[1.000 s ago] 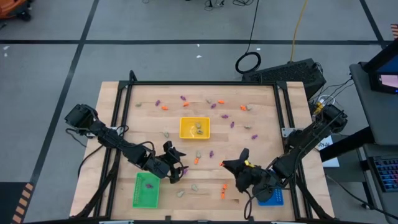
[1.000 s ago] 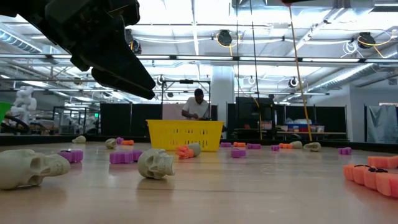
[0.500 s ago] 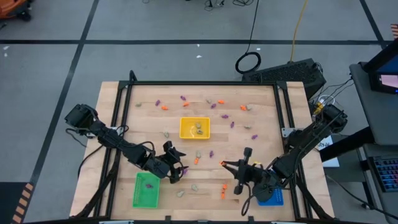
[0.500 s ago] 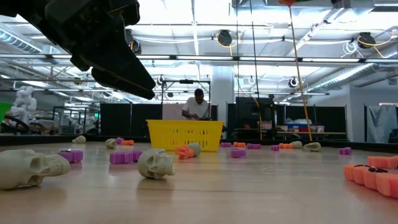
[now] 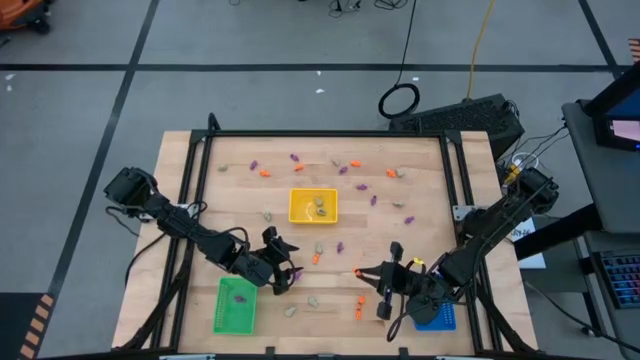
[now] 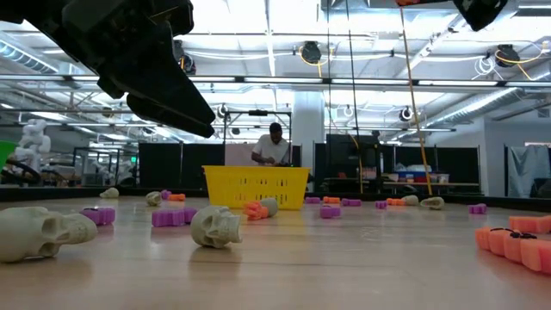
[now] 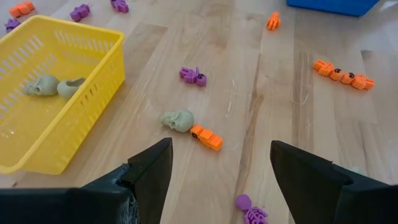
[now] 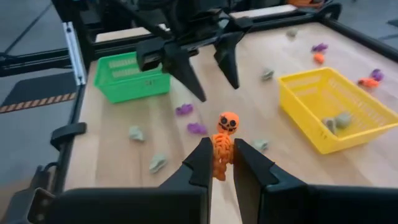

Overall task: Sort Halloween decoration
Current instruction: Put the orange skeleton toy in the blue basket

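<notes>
I see two skulls (image 7: 55,86) in the yellow basket (image 7: 93,93); my right gripper (image 8: 222,163) pinches an orange skeleton (image 8: 224,140), left gripper (image 7: 217,171) gapes wide.

A yellow tray (image 5: 313,206) sits at the table's (image 5: 420,190) centre, a green tray (image 5: 235,305) at seven o'clock, a blue tray (image 5: 440,318) at five o'clock.

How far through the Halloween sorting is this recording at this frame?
Early stage. Done: two pale skulls lie in the yellow tray, and one purple piece is in the green tray. In hand: the right gripper is shut on an orange skeleton near the blue tray. The left gripper hovers open. Left: many orange, purple and pale trinkets scattered on the table.
</notes>
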You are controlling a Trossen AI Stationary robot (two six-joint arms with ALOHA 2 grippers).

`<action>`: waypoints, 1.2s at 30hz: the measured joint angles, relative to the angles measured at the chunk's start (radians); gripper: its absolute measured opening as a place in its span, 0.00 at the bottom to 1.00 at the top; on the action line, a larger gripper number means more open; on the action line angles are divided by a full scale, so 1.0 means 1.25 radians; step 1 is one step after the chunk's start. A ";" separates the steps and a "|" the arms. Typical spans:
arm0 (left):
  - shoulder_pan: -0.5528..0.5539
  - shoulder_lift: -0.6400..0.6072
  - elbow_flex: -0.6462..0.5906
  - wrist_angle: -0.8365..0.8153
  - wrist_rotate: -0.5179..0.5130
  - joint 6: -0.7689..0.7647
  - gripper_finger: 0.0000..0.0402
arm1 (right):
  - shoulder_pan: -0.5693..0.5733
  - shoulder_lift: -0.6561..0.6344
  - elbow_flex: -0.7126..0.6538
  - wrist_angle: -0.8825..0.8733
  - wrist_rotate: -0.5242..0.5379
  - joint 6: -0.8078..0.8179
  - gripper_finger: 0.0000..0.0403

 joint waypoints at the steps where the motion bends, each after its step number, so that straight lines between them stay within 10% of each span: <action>1: 0.000 0.000 0.000 0.000 0.000 0.000 0.67 | 0.000 0.000 0.000 0.000 0.000 0.002 0.06; 16: 0.000 0.000 0.000 0.000 0.000 0.000 0.67 | 0.000 -0.001 0.000 -0.016 -0.163 -0.144 0.06; 24: 0.000 0.000 0.000 0.000 0.000 0.000 0.67 | 0.006 -0.003 0.000 -0.151 -0.410 0.013 0.06; 36: 0.000 0.000 0.000 0.001 0.000 -0.004 0.67 | 0.079 -0.080 0.000 -0.436 -0.524 0.284 0.06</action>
